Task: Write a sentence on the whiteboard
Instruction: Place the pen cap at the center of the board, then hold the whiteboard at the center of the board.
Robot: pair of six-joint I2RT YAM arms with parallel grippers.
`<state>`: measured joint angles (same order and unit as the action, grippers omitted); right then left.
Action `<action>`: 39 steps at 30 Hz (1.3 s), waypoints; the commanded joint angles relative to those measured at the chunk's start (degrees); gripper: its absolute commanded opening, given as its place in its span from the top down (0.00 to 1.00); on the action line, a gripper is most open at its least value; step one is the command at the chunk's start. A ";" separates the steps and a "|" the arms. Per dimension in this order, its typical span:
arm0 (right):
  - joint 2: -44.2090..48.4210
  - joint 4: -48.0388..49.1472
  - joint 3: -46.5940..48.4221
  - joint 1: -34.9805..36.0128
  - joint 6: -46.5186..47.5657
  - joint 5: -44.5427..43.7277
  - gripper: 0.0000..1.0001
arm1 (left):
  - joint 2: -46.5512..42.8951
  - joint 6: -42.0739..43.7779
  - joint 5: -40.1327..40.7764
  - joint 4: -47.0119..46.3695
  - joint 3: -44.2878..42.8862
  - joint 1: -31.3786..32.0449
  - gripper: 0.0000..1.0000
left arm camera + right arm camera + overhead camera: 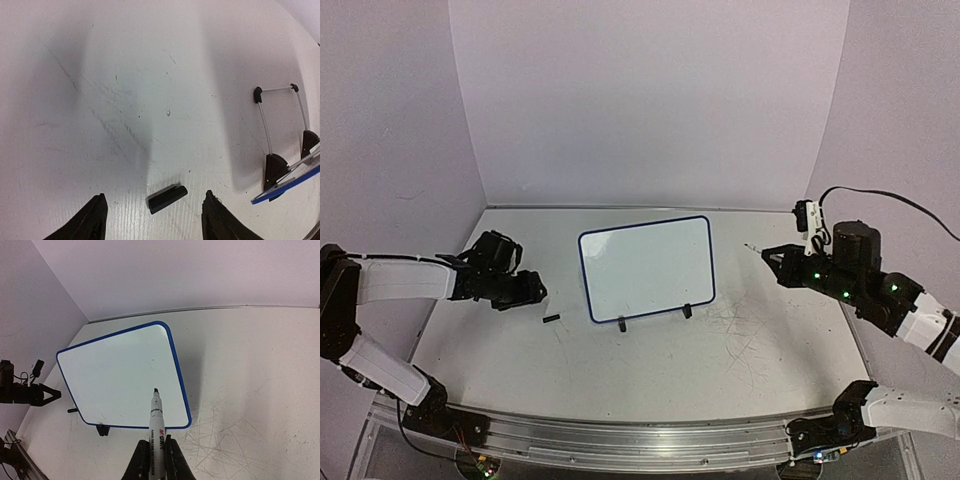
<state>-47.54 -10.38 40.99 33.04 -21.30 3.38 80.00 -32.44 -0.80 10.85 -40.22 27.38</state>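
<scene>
The whiteboard (646,267), white with a dark-blue rim, stands tilted on black feet at the table's middle; its face is blank (122,377). My right gripper (158,462) is shut on an uncapped white marker (157,427), tip pointing at the board, held in the air to the right of it (770,255). My left gripper (152,215) is open and empty, low over the table left of the board (525,290). The black marker cap (167,199) lies on the table between its fingertips, also seen in the top view (551,320).
The board's wire stand and black feet (274,170) are to the right of my left gripper. The white tabletop (740,350) is scuffed with scratches at front right. Lilac walls enclose the table at back and sides.
</scene>
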 commanded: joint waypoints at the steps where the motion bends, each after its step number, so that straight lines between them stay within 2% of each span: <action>1: -4.87 -4.03 5.15 0.02 -0.63 -1.09 1.00 | -4.14 0.49 1.50 0.58 -2.93 -0.22 0.23; 7: -5.32 -3.57 3.98 0.03 -1.20 -0.62 1.00 | -5.50 1.24 1.00 0.44 -4.59 -0.37 0.14; 10: -5.64 -2.73 4.66 0.09 -1.71 1.00 1.00 | -6.21 2.06 -2.61 -0.98 -4.73 -0.55 0.12; 17: -6.81 2.65 4.14 0.97 -2.60 2.94 1.00 | -11.61 4.17 -16.99 -19.43 2.36 -3.78 0.10; 20: -9.20 2.49 6.87 1.34 -2.09 3.82 1.00 | -11.08 3.99 -21.70 -20.95 1.83 -5.92 0.08; 22: -10.03 3.60 7.05 2.00 -1.25 3.60 1.00 | -10.77 2.88 -25.30 -26.62 3.56 -6.64 0.08; 28: -12.82 5.77 7.97 4.60 -1.40 3.76 1.00 | -8.48 0.05 -28.84 -37.18 7.75 -7.07 0.07; 34: -13.13 6.23 9.68 8.13 -1.37 1.55 1.00 | -6.05 -3.17 -34.61 -54.74 13.12 -7.07 0.08; 39: -12.20 6.84 10.64 9.68 -0.67 -0.64 1.00 | -2.48 -2.91 -37.13 -58.75 12.73 -7.07 0.08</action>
<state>-60.73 -6.60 48.76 41.80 -22.89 5.45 75.12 -34.60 -33.50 -37.37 -26.81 20.56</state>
